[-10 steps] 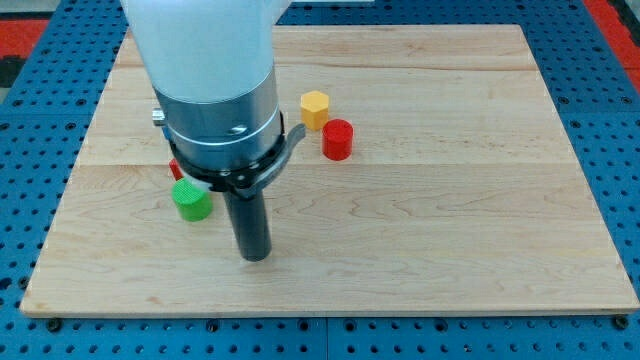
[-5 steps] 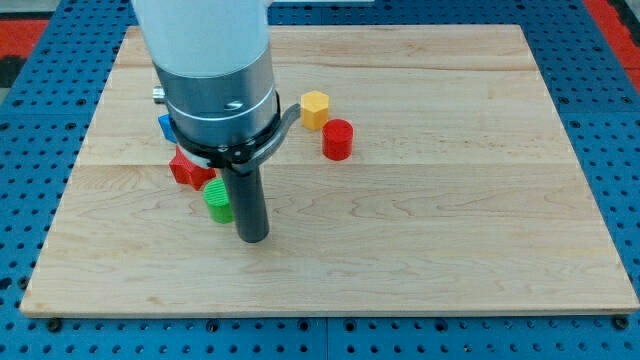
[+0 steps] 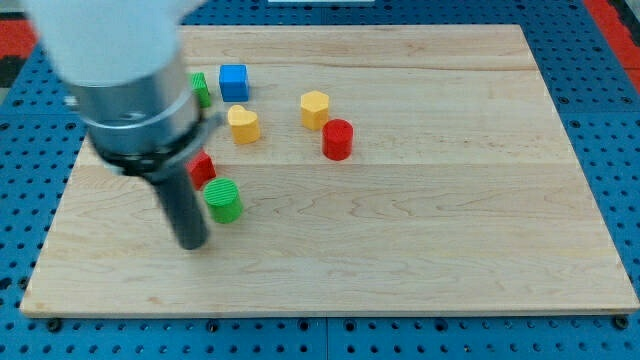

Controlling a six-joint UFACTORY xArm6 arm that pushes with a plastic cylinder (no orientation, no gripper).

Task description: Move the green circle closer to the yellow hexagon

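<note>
My tip (image 3: 192,243) down on the board (image 3: 450,250), bare rod touching nothing, just left of and below the green circle (image 3: 223,200). Red block (image 3: 203,167) tucked right behind it. Farther up, close together: red cylinder (image 3: 338,139), yellow hexagon (image 3: 315,109).

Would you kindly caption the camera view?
My tip sits left of the green circle, far from the yellow hexagon.

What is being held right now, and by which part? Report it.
Nothing is held: the arm has no claw. My tip rests on the board, just toward the view's left and bottom of the green circle, with a slim gap showing.
</note>
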